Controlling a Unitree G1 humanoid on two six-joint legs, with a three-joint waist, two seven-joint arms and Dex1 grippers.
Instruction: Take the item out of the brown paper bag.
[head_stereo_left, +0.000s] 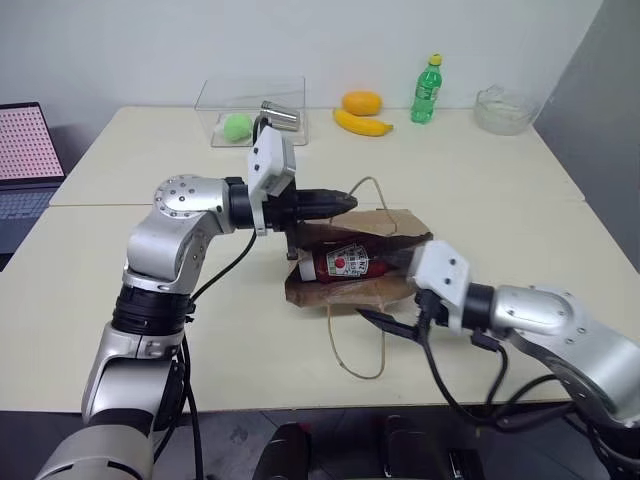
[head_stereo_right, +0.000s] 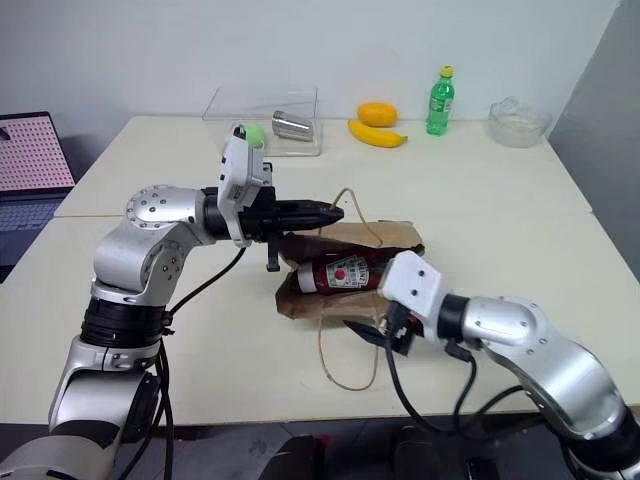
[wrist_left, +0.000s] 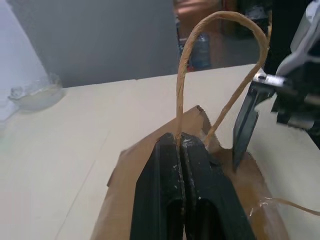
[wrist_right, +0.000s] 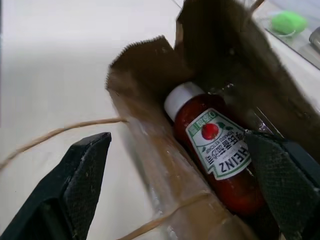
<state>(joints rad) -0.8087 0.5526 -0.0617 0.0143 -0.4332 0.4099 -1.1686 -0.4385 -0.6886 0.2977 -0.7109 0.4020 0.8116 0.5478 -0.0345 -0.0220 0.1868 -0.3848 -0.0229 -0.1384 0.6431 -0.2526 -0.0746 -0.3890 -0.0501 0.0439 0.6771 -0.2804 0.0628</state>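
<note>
The brown paper bag (head_stereo_left: 345, 296) stands upright mid-table, its mouth open upward. Inside lies the item, a red ketchup bottle (head_stereo_left: 348, 263) with a white cap (wrist_right: 182, 98) and a labelled front (wrist_right: 220, 150). My left gripper (head_stereo_left: 345, 203) is shut on the bag's upper cord handle (wrist_left: 220, 30) right at the paper edge (wrist_left: 150, 145), holding the mouth up. My right gripper (head_stereo_left: 392, 290) stands open at the mouth. One of its fingers (wrist_right: 82, 175) is outside the bag's near wall, the other (wrist_right: 280, 170) beside the bottle. It touches neither.
The bag's other cord handle (head_stereo_left: 360, 355) loops over the table toward the front edge. At the back stand a clear box (head_stereo_left: 250, 100) holding a green ball and a metal can, an orange fruit (head_stereo_left: 361, 102), a banana (head_stereo_left: 362, 124), a green soda bottle (head_stereo_left: 426, 90) and a glass bowl (head_stereo_left: 503, 110). A laptop (head_stereo_left: 25, 150) sits far left.
</note>
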